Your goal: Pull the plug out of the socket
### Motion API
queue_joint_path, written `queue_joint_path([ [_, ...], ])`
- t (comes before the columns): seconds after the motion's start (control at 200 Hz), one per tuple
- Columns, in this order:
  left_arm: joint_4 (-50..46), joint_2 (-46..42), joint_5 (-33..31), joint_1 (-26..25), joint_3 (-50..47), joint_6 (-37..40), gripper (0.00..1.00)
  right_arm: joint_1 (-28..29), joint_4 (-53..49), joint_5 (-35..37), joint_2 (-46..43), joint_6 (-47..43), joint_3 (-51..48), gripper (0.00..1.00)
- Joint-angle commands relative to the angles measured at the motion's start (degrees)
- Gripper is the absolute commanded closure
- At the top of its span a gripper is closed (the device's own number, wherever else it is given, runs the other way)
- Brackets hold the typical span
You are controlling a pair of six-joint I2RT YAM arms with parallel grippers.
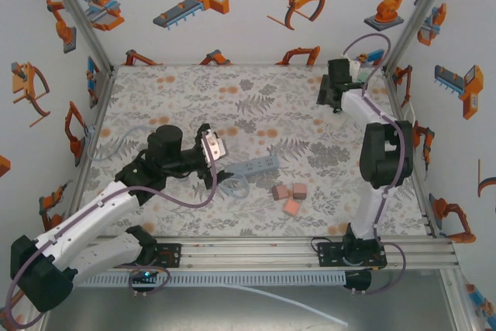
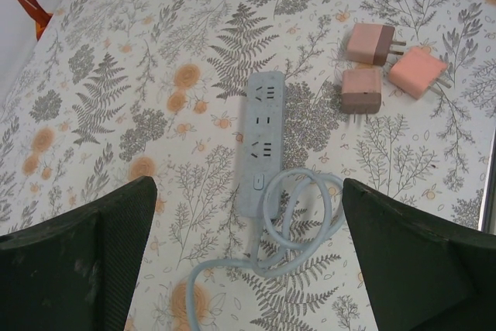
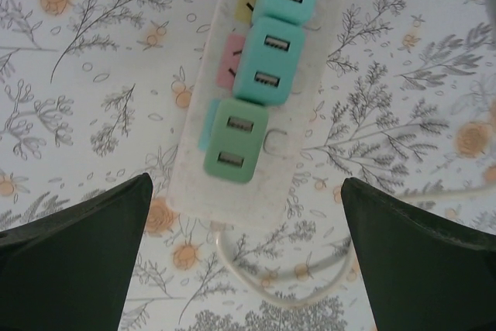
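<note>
right wrist view has the right gripper (image 3: 246,191) spread wide over the green plug (image 3: 236,143) at centre frame in the white strip (image 3: 287,172); better to centre, close across its sides, then pull straight off.

Tabletop cloth (image 1: 170,98) printed with grey ferns and orange blossoms. White enclosure walls (image 1: 248,32) on three sides carry orange-and-blue drawings of robot arms (image 1: 194,1). Aluminium posts (image 1: 77,9) stand at the far corners, and a slotted aluminium rail (image 1: 256,253) runs along the near edge.

Plugs (image 2: 361,91) beside power strip (image 2: 260,133)
</note>
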Motion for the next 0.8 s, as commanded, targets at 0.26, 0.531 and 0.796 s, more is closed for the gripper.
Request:
queue_joint_path([
  [0.26,0.74,-1.02,0.37,0.17,-0.23,-1.16,0.03,-3.38,-1.05,-7.17,9.56,3.87,8.59,0.01],
  [0.531,0.48,-1.29,0.6,0.38,-0.2,-1.21,0.03,-3.58,-7.34,-5.04,12.6,6.94,13.09,0.06],
  [0.796,0.42,-1.92,1.05,0.38,-0.13,-1.48,0.03,-3.58,-15.17,-2.26,15.49,7.96,18.14,0.11],
])
